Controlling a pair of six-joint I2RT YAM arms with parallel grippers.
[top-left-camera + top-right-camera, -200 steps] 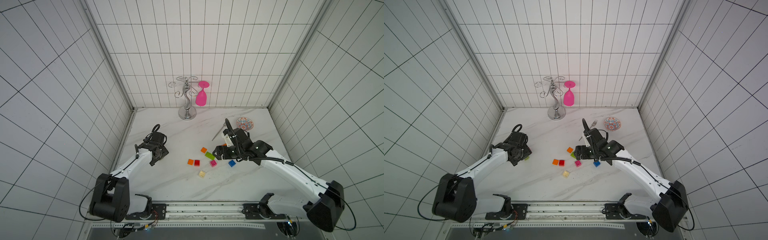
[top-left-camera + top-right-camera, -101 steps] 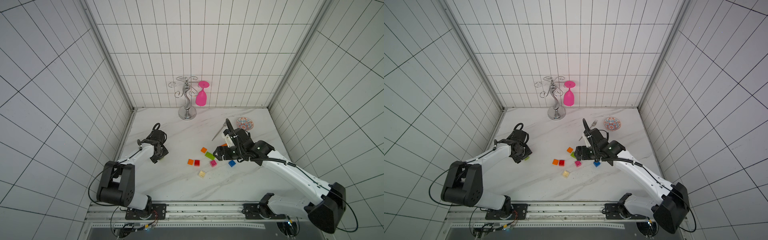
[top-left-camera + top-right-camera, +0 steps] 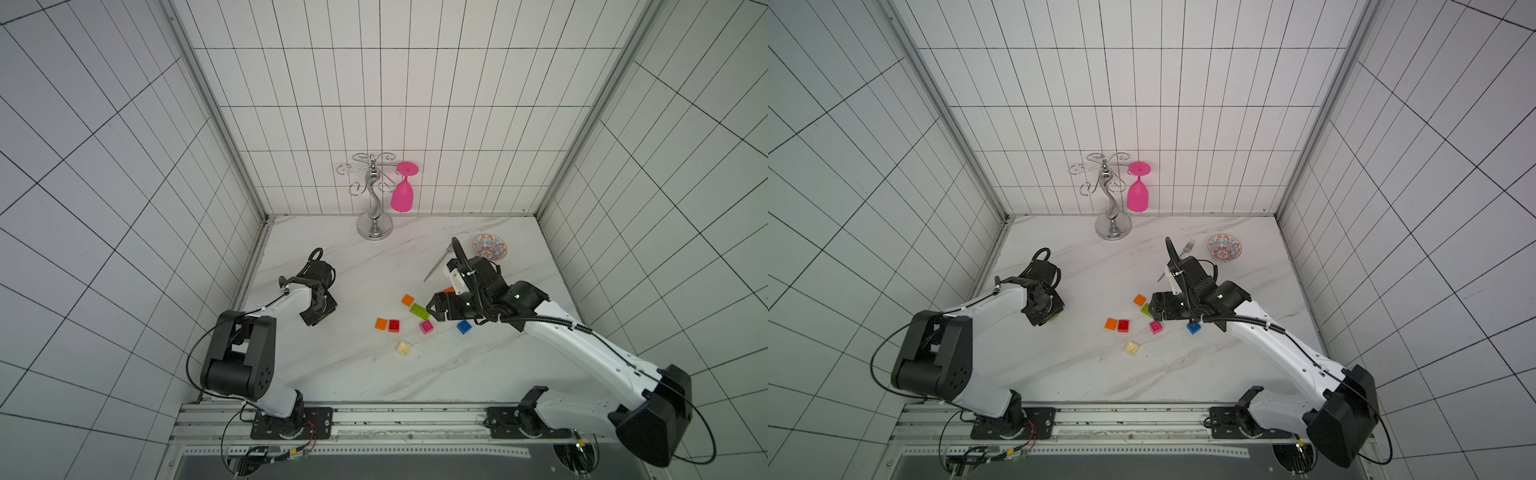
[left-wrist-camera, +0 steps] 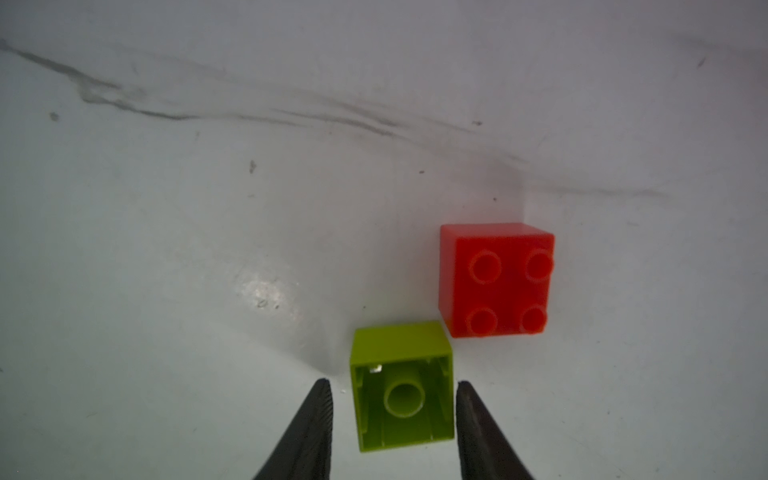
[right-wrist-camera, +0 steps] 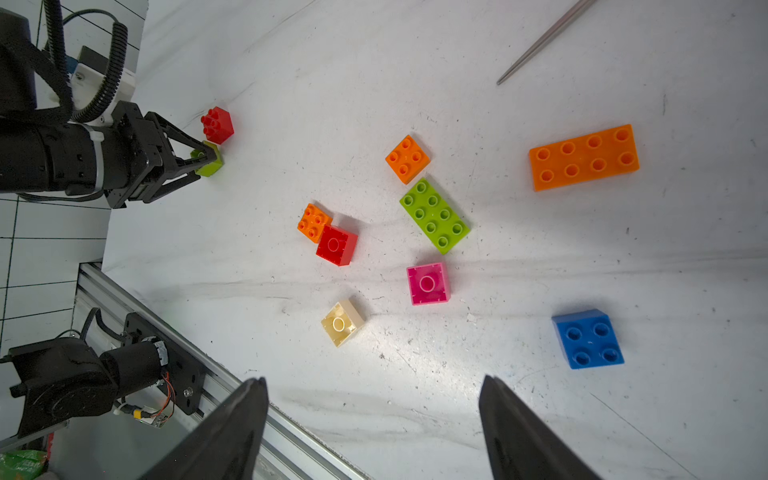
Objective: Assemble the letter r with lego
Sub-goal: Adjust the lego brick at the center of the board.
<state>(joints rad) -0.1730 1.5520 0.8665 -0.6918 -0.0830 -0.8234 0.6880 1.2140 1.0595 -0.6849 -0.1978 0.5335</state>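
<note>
1. Where both top views show the bench (image 3: 332, 374), loose lego bricks (image 3: 393, 325) lie mid-bench.
2. Left wrist — left end effector (image 4: 392, 381) straddles the lime square brick (image 4: 399, 345), unclenched; gap one side.
3. Right wrist — right end effector (image 5: 374, 379) released, empty.

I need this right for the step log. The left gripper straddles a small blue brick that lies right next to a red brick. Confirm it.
Wrong in the colour only. The small brick that the left gripper straddles is lime green, not blue, as the left wrist view shows. It does lie right next to a red brick.
</note>
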